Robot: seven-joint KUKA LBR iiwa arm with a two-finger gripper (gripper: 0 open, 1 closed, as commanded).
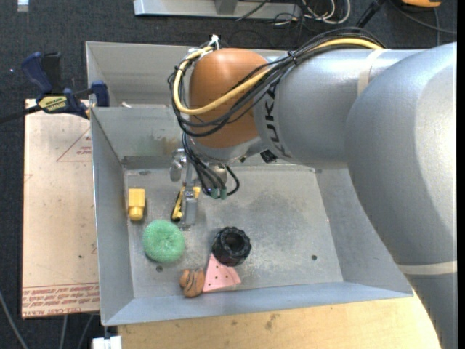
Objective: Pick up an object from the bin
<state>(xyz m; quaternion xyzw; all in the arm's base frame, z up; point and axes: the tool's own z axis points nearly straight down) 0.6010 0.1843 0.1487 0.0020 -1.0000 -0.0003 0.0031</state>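
Note:
My gripper point(188, 203) hangs below the orange wrist cover, low over the left middle of the bin floor. A small yellow-and-black thing point(176, 209) lies right against its left side; whether it is gripped I cannot tell. Just below the gripper's tip rests a fuzzy green ball point(163, 240). Left of the gripper sits a yellow block point(136, 203). To the lower right lies a black ribbed round thing point(231, 245).
Near the bin's front wall lie a pink triangular piece point(220, 275) and a small brown lump point(191, 282), touching each other. The big grey arm covers the bin's right and back.

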